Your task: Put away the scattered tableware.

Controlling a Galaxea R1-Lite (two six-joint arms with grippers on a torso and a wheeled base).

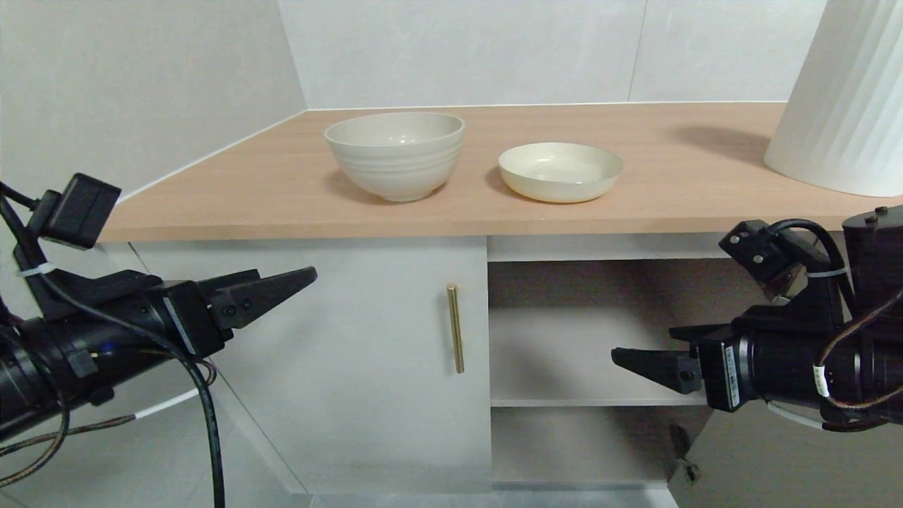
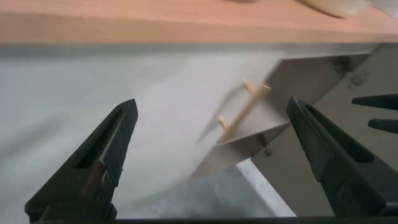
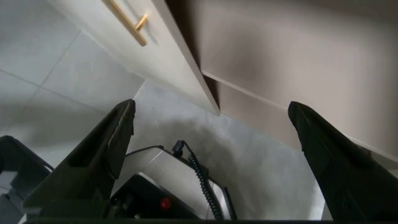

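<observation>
My left hand (image 2: pixel 211 104), right hand (image 3: pixel 211 107) both hanging open, empty. Bowl (image 1: pixel 395 152), shallow dish (image 1: pixel 561 171) sitting on table (image 1: pixel 247 190); ribbed white object (image 1: pixel 846 106), perhaps vase, running off-frame.

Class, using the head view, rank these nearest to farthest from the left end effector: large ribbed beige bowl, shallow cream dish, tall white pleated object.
1. Large ribbed beige bowl, leftmost, closest to the left end effector.
2. Shallow cream dish, in the middle.
3. Tall white pleated object, far right.
</observation>
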